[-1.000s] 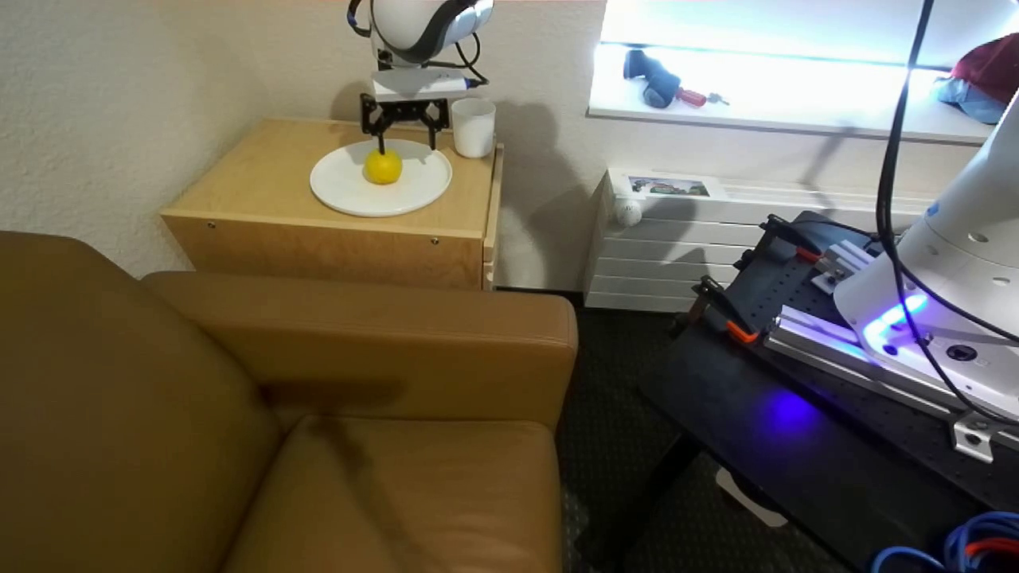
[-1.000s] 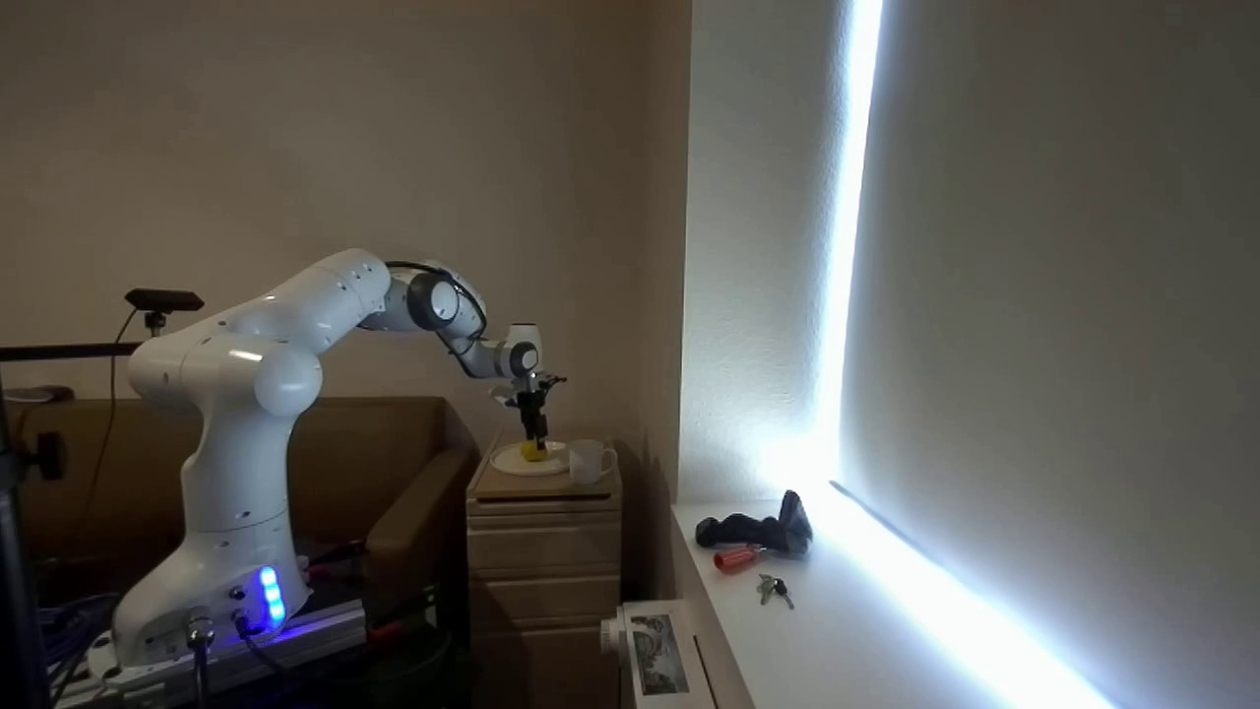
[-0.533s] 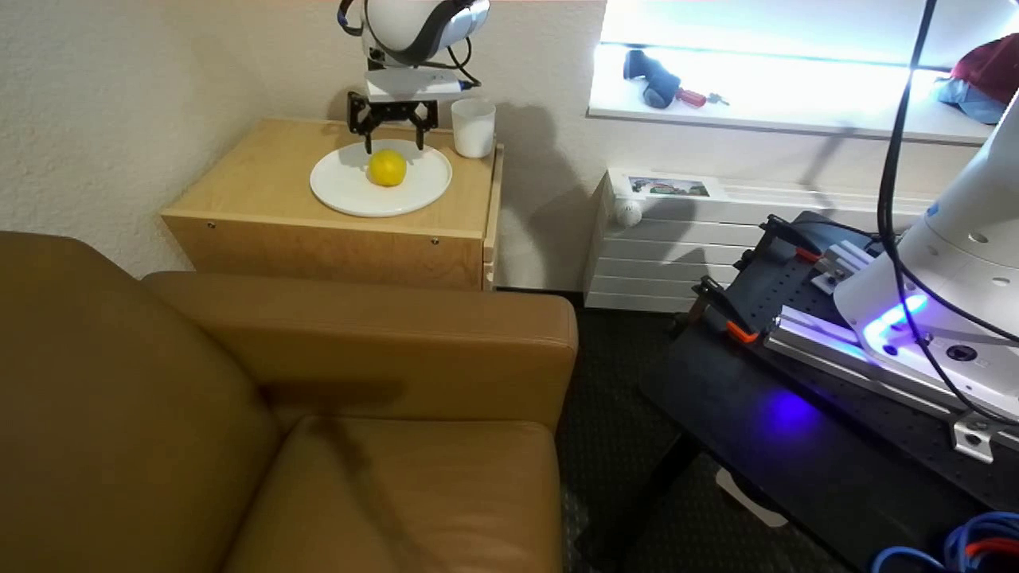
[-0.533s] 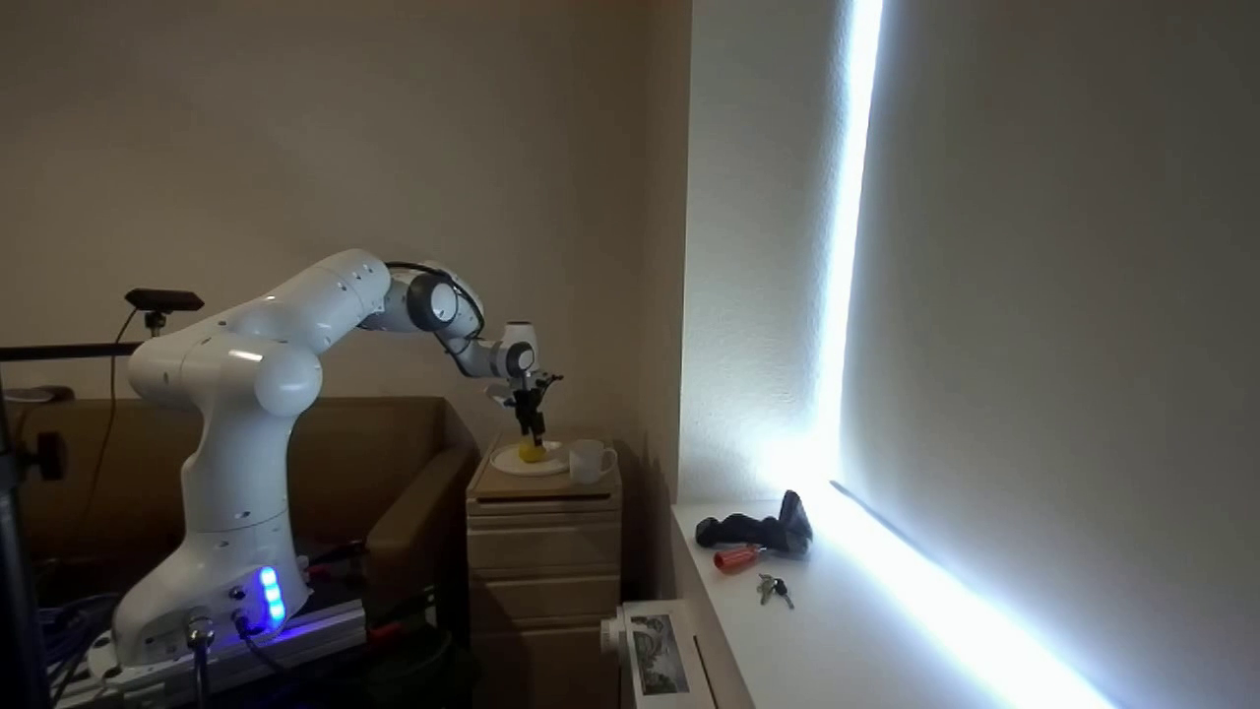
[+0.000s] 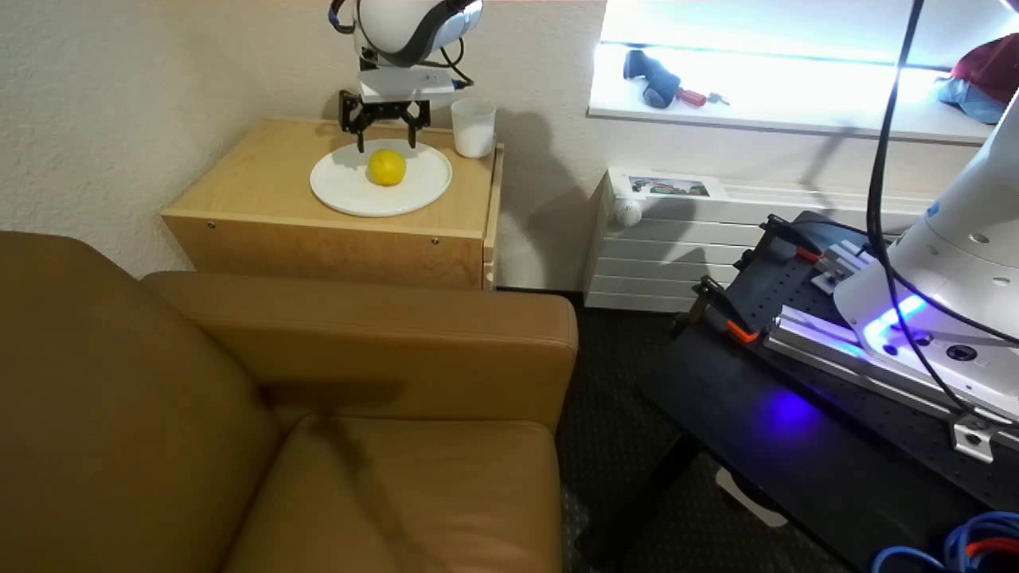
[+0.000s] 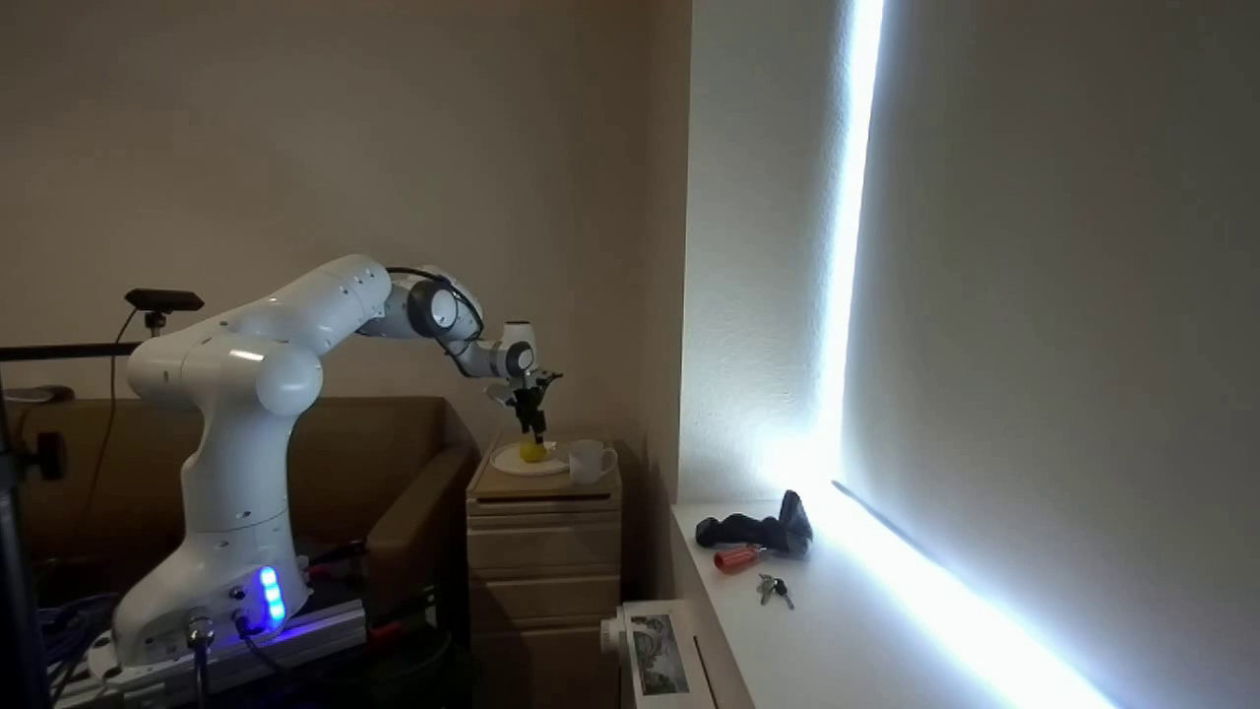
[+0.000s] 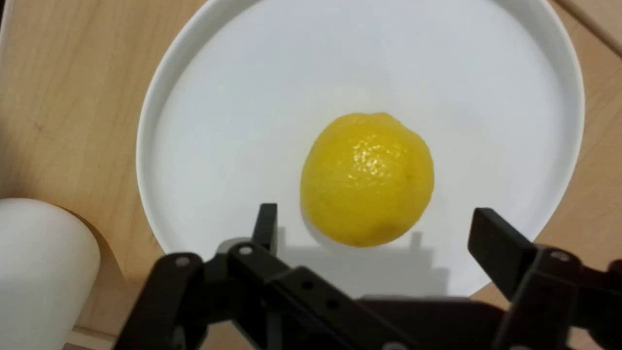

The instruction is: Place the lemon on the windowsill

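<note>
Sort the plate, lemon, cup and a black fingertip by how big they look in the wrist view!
1. White plate
2. Lemon and white cup: unsure, the cup is cut off by the edge
3. Black fingertip

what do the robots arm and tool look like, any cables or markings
The arm is glossy white and rounded, with dark joint covers, a black cable, blue lights on its base and a small blue mark, unreadable here. The tool is black and angular, with jointed links, pale screw heads and two blocky fingers.

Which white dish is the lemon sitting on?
The wide, flat plate: the lemon rests on it. The white cup, narrower and taller, stands beside the plate.
</note>
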Controlling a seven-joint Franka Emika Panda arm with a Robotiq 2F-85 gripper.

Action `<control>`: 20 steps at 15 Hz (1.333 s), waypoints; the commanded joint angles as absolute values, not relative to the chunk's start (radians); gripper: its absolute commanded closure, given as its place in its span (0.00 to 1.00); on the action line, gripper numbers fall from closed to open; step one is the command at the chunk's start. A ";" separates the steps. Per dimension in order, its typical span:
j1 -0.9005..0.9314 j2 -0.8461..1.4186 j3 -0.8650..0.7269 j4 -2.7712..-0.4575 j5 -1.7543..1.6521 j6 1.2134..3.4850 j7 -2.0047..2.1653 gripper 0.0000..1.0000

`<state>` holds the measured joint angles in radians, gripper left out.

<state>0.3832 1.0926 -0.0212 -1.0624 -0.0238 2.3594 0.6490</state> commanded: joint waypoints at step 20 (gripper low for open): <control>0.335 1.224 0.035 -0.839 0.021 2.165 0.623 0.58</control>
